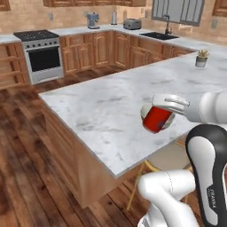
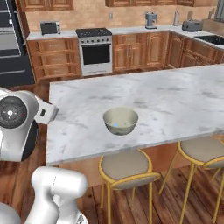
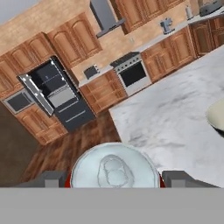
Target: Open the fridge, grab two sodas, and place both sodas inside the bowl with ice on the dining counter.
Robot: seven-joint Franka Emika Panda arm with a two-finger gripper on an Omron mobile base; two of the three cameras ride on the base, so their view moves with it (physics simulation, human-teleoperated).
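My gripper (image 1: 165,111) is shut on a red soda (image 1: 155,120), which hangs tilted over the near part of the dining counter (image 1: 102,106). In the hand view the can's silver top (image 3: 114,168) sits between my two fingertips (image 3: 52,178), with the gripper (image 3: 114,180) closed around it. The pale beige-green bowl (image 2: 120,120) stands on the marbled counter (image 2: 175,100) near its front edge. Its rim (image 3: 216,116) shows at the right edge of the hand view, apart from the can. The black fridge (image 3: 57,94) stands across the wooden floor with a door swung open, grey shelves showing.
Yellow-legged stools (image 2: 124,168) (image 2: 203,151) stand under the counter's near side. A steel oven range (image 1: 42,53) and wooden cabinets line the far wall, with a sink (image 1: 159,35) to the right. A small potted plant (image 1: 202,57) sits on the counter's far end.
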